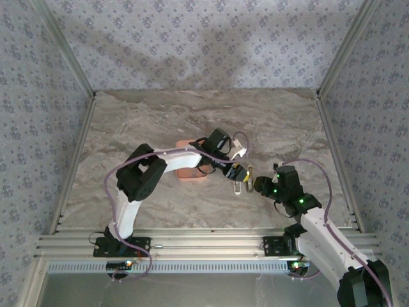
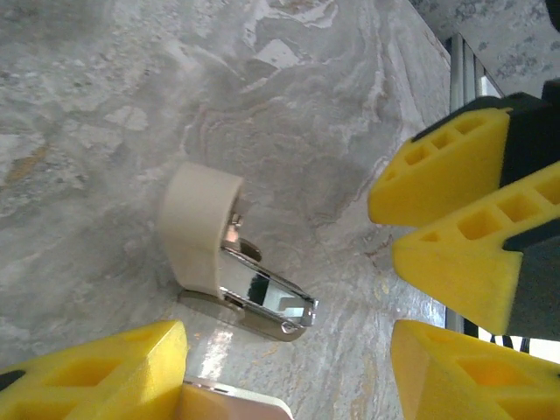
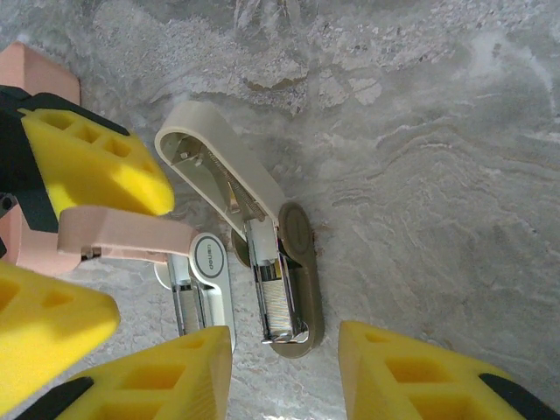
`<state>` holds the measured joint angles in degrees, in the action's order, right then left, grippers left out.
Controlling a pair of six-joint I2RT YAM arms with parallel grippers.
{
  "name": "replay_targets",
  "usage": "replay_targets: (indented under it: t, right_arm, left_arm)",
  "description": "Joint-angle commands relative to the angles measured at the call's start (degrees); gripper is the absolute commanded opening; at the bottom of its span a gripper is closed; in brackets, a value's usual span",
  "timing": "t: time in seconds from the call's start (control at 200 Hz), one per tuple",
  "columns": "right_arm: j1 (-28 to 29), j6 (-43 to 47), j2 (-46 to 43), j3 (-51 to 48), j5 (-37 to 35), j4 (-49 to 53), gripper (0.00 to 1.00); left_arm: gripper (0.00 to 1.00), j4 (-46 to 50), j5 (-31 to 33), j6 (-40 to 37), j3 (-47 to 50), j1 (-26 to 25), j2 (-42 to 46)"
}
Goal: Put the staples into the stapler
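Note:
The stapler (image 3: 206, 273) lies on the table hinged open, its white body flat and its pale pink lid (image 3: 122, 232) swung out to the left. That lid runs between the yellow fingers (image 3: 92, 157) of my left gripper (image 2: 289, 367), which is open, and rests against one of them (image 2: 105, 367). A ribbed strip of staples (image 3: 274, 302) sits in the metal channel of a second, beige stapler (image 3: 284, 262) beside it. My right gripper (image 3: 284, 354) is open, with a finger on either side of the beige stapler's front end and touching neither side.
The salmon-orange tray (image 1: 190, 171) stands just left of the two staplers, under the left arm. Both grippers (image 1: 233, 171) (image 1: 257, 184) crowd the same spot at mid-table. Papered walls and metal rails (image 1: 77, 153) enclose the marble-patterned surface.

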<state>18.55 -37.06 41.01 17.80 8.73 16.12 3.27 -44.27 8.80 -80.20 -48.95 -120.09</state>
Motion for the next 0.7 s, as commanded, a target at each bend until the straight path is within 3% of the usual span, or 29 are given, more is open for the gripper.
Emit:
replay_targets:
  t: [0.0, 0.7]
  right_arm:
    - [0.3, 0.5, -0.6, -0.3, -0.7, 1.3, 0.37]
    - [0.8, -0.5, -0.5, 0.4, 1.9, 0.2, 0.37]
  left_arm:
    - [0.63, 1.1, -2.6, -2.3, 0.9, -0.7, 2.6]
    - [0.62, 1.6, -1.6, -3.7, 7.3, -2.6, 8.0]
